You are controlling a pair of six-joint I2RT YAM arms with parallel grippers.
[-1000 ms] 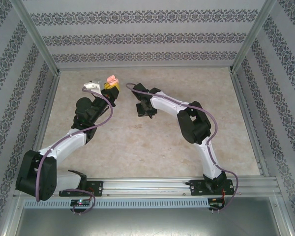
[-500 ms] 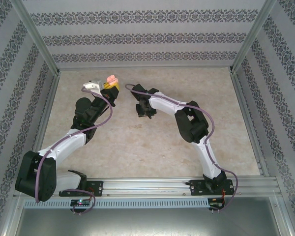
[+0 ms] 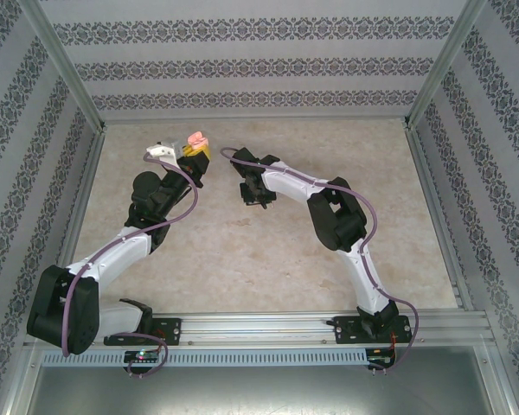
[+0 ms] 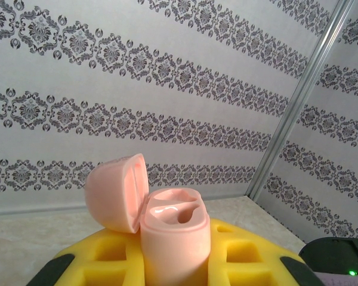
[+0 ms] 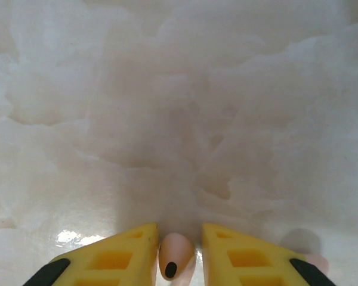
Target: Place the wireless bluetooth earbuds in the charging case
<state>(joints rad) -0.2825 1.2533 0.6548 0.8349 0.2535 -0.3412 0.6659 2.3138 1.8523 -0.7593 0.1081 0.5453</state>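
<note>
My left gripper [image 3: 194, 154] is raised over the far left of the table, shut on the pale pink charging case [image 4: 174, 238]. The case stands upright between the yellow fingers [image 4: 101, 259], its lid [image 4: 114, 192] swung open to the left and its wells bare. My right gripper [image 3: 258, 201] is down at the marble tabletop near the middle. Its yellow fingers [image 5: 116, 256] are closed in on a pale pink earbud [image 5: 175, 253] with a black dot. The left finger touches it and the right one is a sliver away. A blurred pinkish shape [image 5: 315, 261] lies at the right.
The marble tabletop [image 3: 242, 251] is bare around both arms. Patterned walls and metal posts [image 3: 69, 78] enclose the table on three sides, and the arm bases sit on the rail [image 3: 268, 327] at the near edge.
The right gripper has shifted slightly left and lower towards the table, and its fingers have narrowed around the earbud. The left arm and the case have not moved.
</note>
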